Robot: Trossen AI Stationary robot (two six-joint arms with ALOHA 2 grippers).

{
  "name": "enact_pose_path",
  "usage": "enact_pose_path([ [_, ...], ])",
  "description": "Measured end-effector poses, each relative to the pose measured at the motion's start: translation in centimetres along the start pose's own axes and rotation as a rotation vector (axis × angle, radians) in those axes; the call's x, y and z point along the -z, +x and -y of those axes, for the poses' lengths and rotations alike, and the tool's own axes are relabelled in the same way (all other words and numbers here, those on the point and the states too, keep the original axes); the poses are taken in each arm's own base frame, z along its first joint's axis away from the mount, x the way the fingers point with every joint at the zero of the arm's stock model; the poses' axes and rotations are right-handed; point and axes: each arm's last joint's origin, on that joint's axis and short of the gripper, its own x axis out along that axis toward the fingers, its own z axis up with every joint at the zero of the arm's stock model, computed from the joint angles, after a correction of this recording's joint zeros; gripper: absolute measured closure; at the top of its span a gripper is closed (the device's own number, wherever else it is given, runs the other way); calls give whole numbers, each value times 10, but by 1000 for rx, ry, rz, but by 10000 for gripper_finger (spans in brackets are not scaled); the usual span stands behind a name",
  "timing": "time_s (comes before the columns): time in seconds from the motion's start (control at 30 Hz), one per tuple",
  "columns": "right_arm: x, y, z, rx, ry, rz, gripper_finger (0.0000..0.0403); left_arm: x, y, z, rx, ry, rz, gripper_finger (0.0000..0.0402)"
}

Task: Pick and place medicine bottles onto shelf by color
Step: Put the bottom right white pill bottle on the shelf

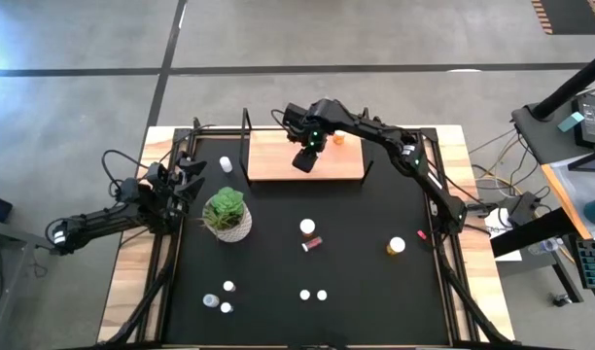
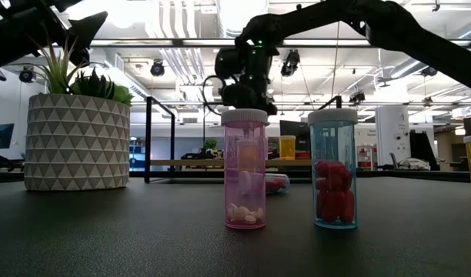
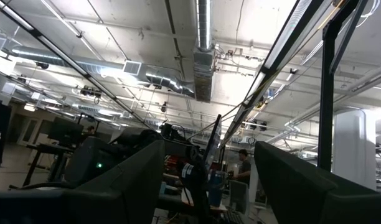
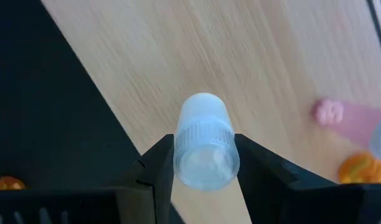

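Your right gripper (image 4: 205, 168) is clamped on a clear white-capped bottle (image 4: 205, 146), one finger on each side of the cap, and it's hanging over the shelf (image 1: 278, 160) in the upper middle of the high view. In the right wrist view the light wood is right under the bottle, with the black surface (image 1: 366, 282) off to the left of that frame. I can't tell if the bottle's base is touching the board.

Already on the shelf: an orange bottle (image 1: 338, 139) near the board's upper right, and the right wrist view also catches a pink bottle (image 4: 349, 118) at its right edge.

Loose ones on the surface in the high view: a white one (image 1: 226, 164) just left of the shelf, a white-capped one (image 1: 307, 227) and a dark red one (image 1: 312, 244) in the middle, an orange one (image 1: 397, 246) toward the right, two white caps (image 1: 313, 295) lower centre, and three more (image 1: 220, 297) lower left. The low view shows a pink bottle (image 2: 244, 169) and a blue one with red pills (image 2: 333, 169) standing upright side by side, apart.

The potted plant (image 1: 227, 215) sits left of centre. Your left gripper (image 1: 192, 177) is parked at the left edge next to it, fingers spread wide with nothing between them.
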Motion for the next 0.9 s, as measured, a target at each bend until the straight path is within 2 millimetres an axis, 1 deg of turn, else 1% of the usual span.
enact_pose_path([
  [0.27, -3, 0, 1, 2, -123, 35, 264, 0, 0, 0, 0, 0, 0, 168],
  [0.53, -4, 0, 1, 4, -167, 46, 257, 0, 0, 0, 0, 0, 0, 168],
  [0.9, -5, 1, 1, 5, -177, 50, 239, 0, 0, 0, 0, 0, 0, 168],
])
